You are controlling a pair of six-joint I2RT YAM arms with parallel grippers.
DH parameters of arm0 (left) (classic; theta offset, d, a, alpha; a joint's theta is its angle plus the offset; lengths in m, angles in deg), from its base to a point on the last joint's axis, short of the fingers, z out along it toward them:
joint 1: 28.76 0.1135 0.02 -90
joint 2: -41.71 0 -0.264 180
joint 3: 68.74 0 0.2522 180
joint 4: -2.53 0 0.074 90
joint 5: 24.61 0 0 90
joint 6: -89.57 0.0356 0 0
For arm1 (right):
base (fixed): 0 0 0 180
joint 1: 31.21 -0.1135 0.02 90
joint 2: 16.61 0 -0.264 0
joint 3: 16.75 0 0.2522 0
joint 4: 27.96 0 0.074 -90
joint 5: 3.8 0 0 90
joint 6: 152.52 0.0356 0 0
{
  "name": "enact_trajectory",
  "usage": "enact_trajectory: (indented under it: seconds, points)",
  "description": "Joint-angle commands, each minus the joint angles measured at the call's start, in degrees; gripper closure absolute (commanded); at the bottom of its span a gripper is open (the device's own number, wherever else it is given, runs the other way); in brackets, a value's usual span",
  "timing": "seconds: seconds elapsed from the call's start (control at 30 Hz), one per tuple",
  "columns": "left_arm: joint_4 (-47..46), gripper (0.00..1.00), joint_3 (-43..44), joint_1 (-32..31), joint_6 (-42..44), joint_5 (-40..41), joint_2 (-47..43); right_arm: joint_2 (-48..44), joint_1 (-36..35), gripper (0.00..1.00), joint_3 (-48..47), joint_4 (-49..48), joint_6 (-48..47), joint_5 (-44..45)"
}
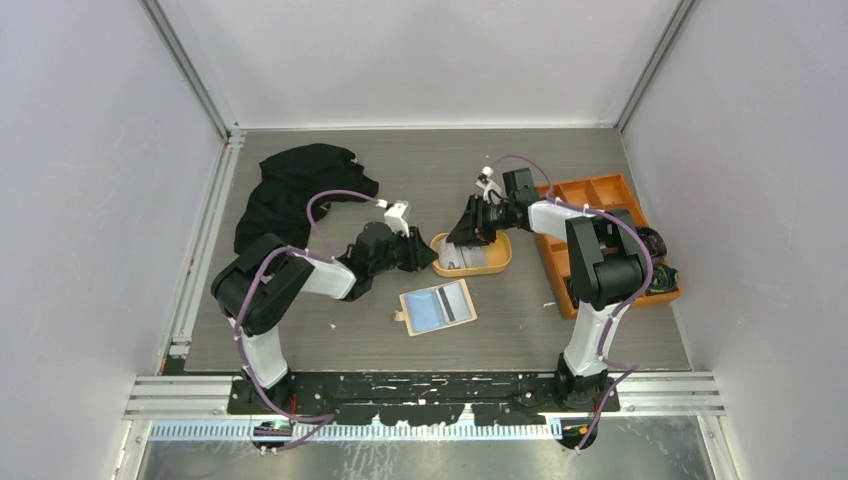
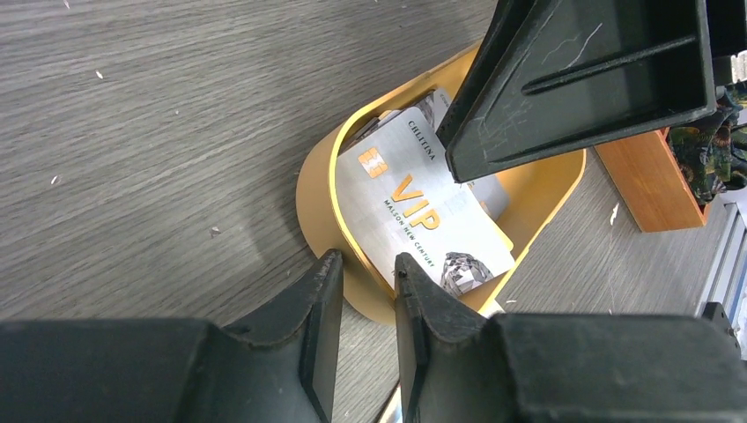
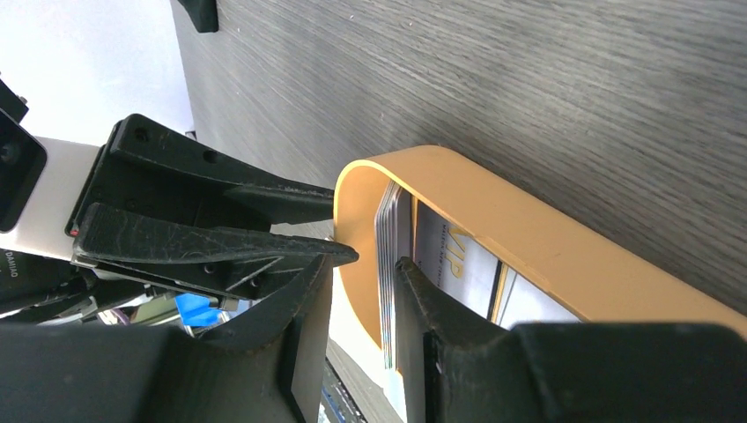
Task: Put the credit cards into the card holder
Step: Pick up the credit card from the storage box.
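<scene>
The orange oval plastic tray (image 1: 497,263) sits near the middle of the grey wood-grain table (image 1: 520,322). It holds the whitish rectangular credit cards (image 2: 423,211), which overlap one another. The top card is silver-white with a gold chip and gold "VIP" lettering.

The small beige-pink folding card holder (image 1: 437,307) lies open on the table just at the tray's 7 o'clock. Its pale blue-grey inside faces up, and it touches neither arm.

The left gripper (image 2: 368,260) meets the tray at its 9 o'clock end. Its fingers (image 2: 321,300) stand a narrow gap apart, one outside the wall and one over the cards. I cannot tell whether they press on the wall.

The right gripper (image 3: 363,263) reaches down into the tray from 12 o'clock. Its fingers (image 3: 414,304) are also slightly apart, with the tray's curved end wall and the edges of the stacked cards in the gap. I cannot tell whether they have a grip.

An orange compartmented box (image 1: 590,195) stands at the tray's 3 o'clock. A crumpled black cloth (image 1: 295,185) lies at the table's 10 o'clock.
</scene>
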Motion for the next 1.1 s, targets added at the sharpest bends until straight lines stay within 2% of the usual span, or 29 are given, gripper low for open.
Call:
enact_trajectory:
  seconds: [0.0, 0.6, 1.07]
  points:
    - [-1.92, 0.74, 1.96, -0.75, 1.36, -1.16, 0.65, 0.04, -1.71, 0.62, -2.18, 4.01, -4.07, 0.45]
    - [-1.78, 0.81, 2.22, -0.79, 1.51, -1.71, 0.83, 1.88, -4.19, 0.58, -5.41, 12.7, -10.97, 7.39]
    - [-1.81, 0.82, 2.01, -0.79, 1.58, -1.33, 0.55, 2.21, -4.04, 0.59, -5.4, 12.17, -9.08, 4.57]
